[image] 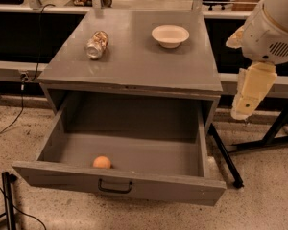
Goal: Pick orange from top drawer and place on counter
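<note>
The orange [102, 162] lies on the floor of the open top drawer [129, 150], at the front left, just behind the front panel and left of the dark handle [114, 186]. The counter [134, 61] is the grey cabinet top above the drawer. My gripper [244, 110] hangs pointing down at the right, outside the cabinet, beside its right edge and well away from the orange. It holds nothing that I can see.
A silvery-gold can [96, 44] lies on its side at the counter's left. A white bowl [170, 35] stands at the back right. A black stand's legs [225, 156] run along the floor right of the drawer. Cables and a dark pole [9, 200] are at lower left.
</note>
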{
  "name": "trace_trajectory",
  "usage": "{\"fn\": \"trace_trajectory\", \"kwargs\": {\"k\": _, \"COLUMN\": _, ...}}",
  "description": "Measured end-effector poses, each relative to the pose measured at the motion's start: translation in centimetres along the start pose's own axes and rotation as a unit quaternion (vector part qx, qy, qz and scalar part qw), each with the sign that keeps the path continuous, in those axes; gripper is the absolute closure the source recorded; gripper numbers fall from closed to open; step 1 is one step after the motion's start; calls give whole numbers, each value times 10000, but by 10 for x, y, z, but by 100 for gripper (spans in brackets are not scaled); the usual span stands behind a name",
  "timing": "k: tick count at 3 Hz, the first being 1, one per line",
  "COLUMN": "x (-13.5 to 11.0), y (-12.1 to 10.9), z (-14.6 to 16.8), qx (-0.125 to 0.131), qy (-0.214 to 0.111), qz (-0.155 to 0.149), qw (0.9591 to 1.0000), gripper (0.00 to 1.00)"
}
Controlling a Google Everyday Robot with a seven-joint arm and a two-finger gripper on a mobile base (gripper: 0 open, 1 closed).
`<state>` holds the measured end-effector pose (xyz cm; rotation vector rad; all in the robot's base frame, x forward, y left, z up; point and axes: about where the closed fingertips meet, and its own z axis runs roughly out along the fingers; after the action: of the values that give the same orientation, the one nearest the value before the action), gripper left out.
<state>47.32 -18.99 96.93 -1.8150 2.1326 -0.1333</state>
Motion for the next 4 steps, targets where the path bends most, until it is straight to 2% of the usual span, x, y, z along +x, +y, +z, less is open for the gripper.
{"fn": "trace_trajectory", "kwargs": {"k": 1, "x": -18, "y": 3, "z": 13, "qx": -302, "qy": 8, "qz": -507, "qw": 9983, "gripper": 0}}
{"fn": "trace_trajectory", "kwargs": {"k": 2, "x": -52, "y": 13, "z": 55, "qx": -834, "qy": 129, "qz": -1457, "qw": 9857, "gripper": 0}}
{"fn": "trace_trajectory", "kwargs": {"k": 3, "x": -87, "y": 23, "z": 103, "qx": -1221, "qy": 269, "qz": -2311, "qw": 9649, "gripper": 0}}
{"fn": "trace_trajectory", "kwargs": {"k": 4, "x": -87, "y": 23, "z": 103, "qx": -1215, "qy": 266, "qz": -2312, "qw": 9649, "gripper": 0}}
